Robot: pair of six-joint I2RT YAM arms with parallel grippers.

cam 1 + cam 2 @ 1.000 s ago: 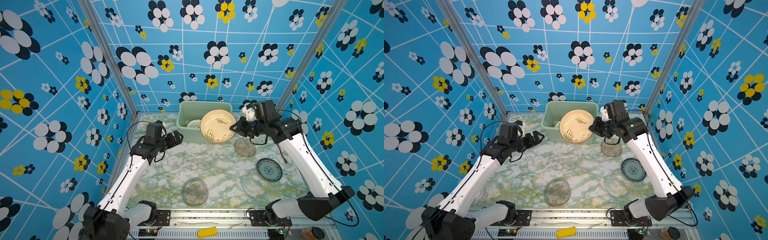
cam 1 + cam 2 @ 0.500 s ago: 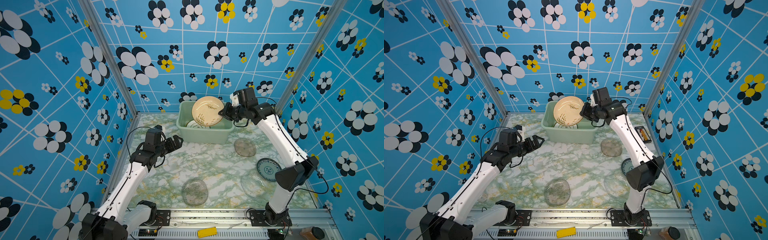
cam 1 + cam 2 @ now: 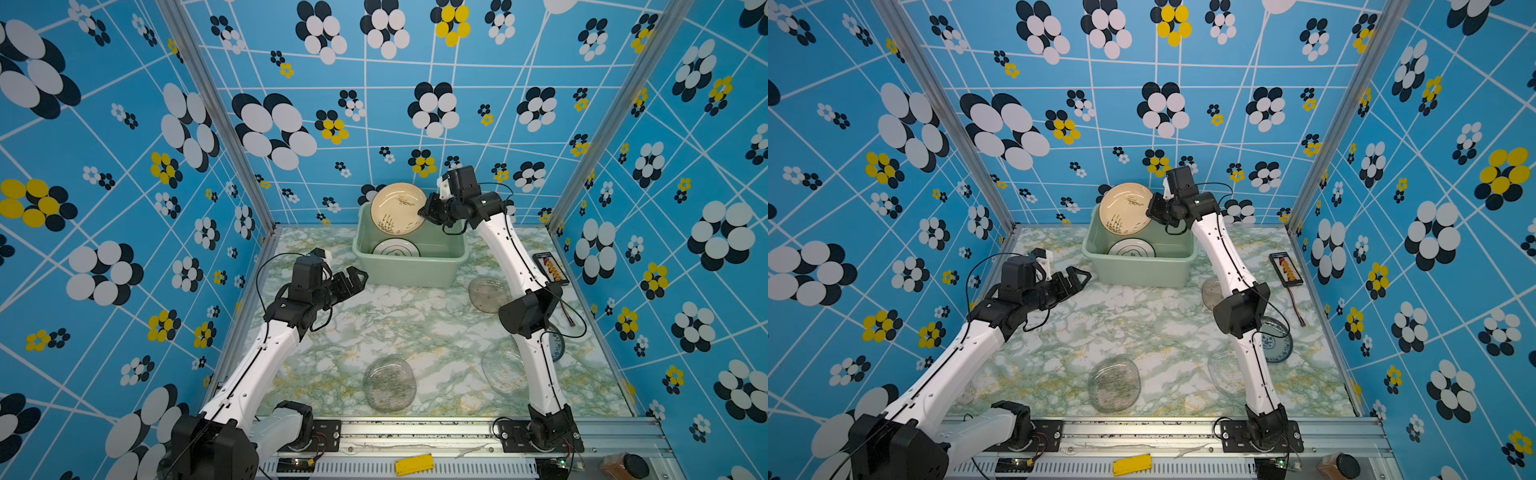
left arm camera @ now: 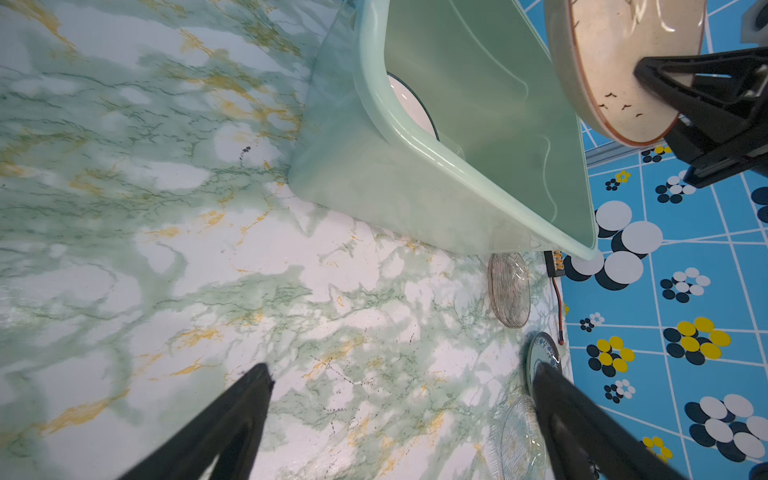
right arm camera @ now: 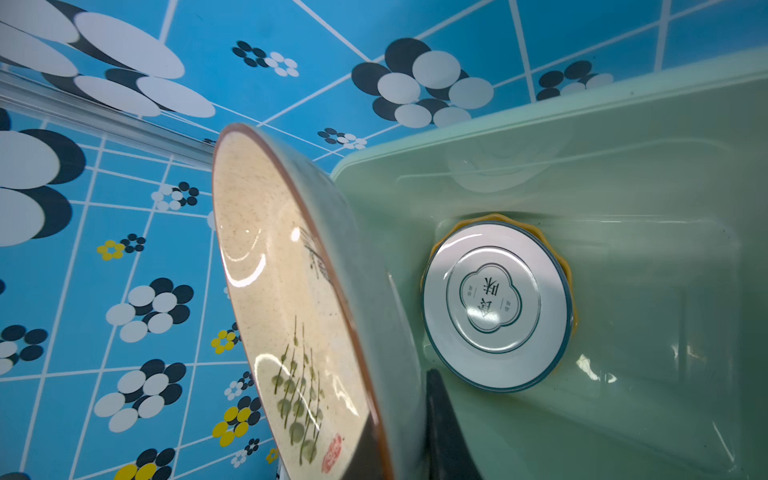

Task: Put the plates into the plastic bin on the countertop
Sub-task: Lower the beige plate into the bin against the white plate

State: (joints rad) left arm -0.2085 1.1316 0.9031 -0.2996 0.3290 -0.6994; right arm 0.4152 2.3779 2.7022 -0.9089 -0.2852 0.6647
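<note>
– Beige plate [image 3: 397, 208]: where have you got it?
– Clamped by its rim in my right gripper [image 3: 424, 210], tilted steeply on edge above the far side of the plastic bin [image 3: 409, 272]. My left gripper [image 3: 355, 280] hangs with its jaws wide apart over the countertop [image 3: 374, 324], holding nothing.
– How do you set it down well?
– I'd level it first and lower it over the white plate [image 3: 395, 248] lying in the bin, then let go low. Its lower edge may be touching the bin wall. I can't tell from here.
</note>
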